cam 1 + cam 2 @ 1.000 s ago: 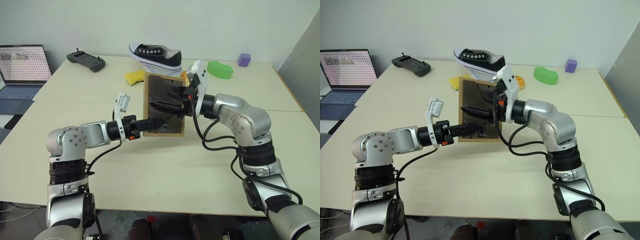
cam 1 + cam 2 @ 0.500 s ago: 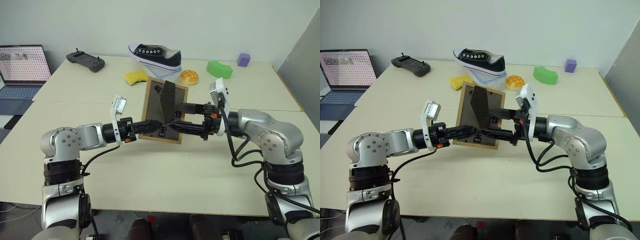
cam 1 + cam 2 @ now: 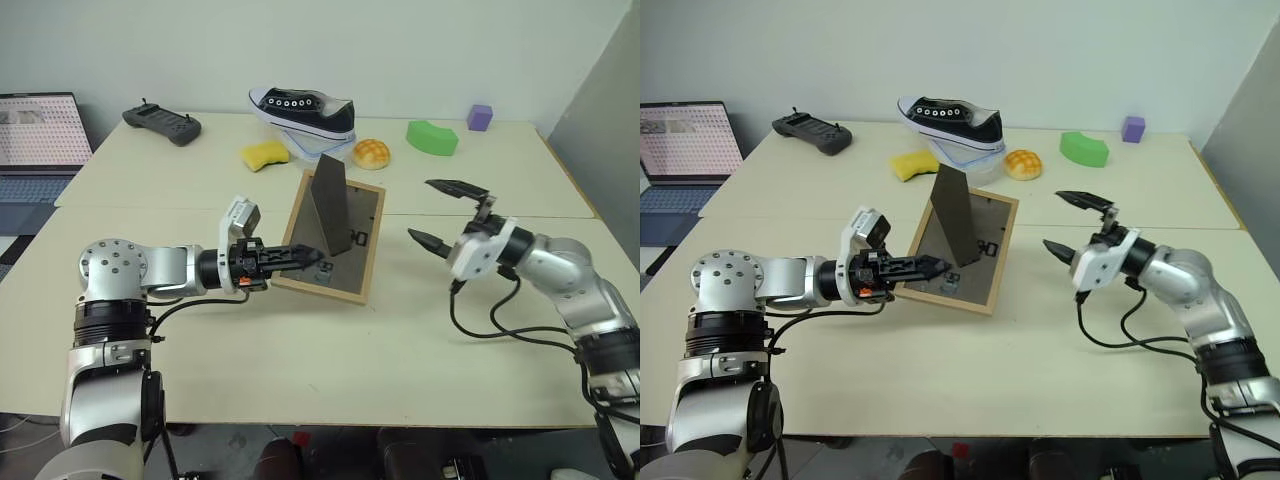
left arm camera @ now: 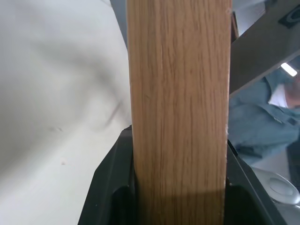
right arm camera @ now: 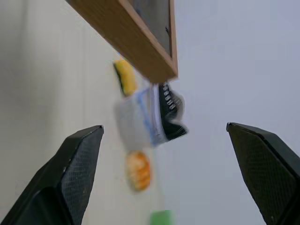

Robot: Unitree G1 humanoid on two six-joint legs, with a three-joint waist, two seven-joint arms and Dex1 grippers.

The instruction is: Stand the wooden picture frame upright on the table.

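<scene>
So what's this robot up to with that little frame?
It is trying to stand the small light-wood picture frame upright on the cream table. The left gripper is clamped on the frame's left edge, the frame leaning back with its dark triangular easel stand swung out. The right gripper hangs beside it, jaws wide open, holding nothing.

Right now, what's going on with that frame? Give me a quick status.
Left gripper shut on frame, stand swung out. Right gripper open, apart from it. Frame tilted back, not yet upright on table. Nothing in the way.
</scene>
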